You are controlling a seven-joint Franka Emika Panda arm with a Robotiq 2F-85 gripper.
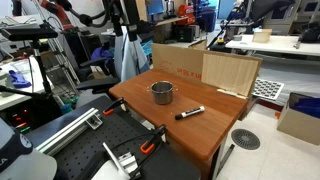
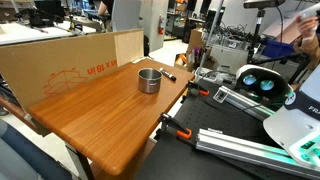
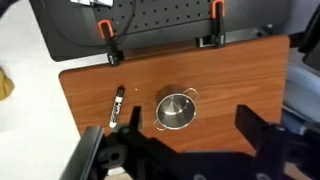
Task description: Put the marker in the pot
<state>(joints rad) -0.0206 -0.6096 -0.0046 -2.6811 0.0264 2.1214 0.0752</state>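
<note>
The silver-grey pot (image 3: 175,110) stands upright and empty on the wooden table (image 3: 230,75). The black marker (image 3: 117,105) with a white end lies flat on the wood, a short way to the pot's side, not touching it. Both exterior views show the pot (image 1: 162,93) (image 2: 149,80) and the marker (image 1: 190,112) (image 2: 169,75) near the table edge. My gripper (image 3: 195,135) shows only in the wrist view. It hangs high above the table, open and empty, its dark fingers on either side of the pot.
A cardboard sheet (image 1: 200,68) (image 2: 60,65) stands along one table edge. Orange-handled clamps (image 3: 105,28) (image 1: 147,147) (image 2: 178,130) grip the edge by a black perforated board (image 3: 160,25). The wood away from the pot and the marker is bare (image 2: 100,120).
</note>
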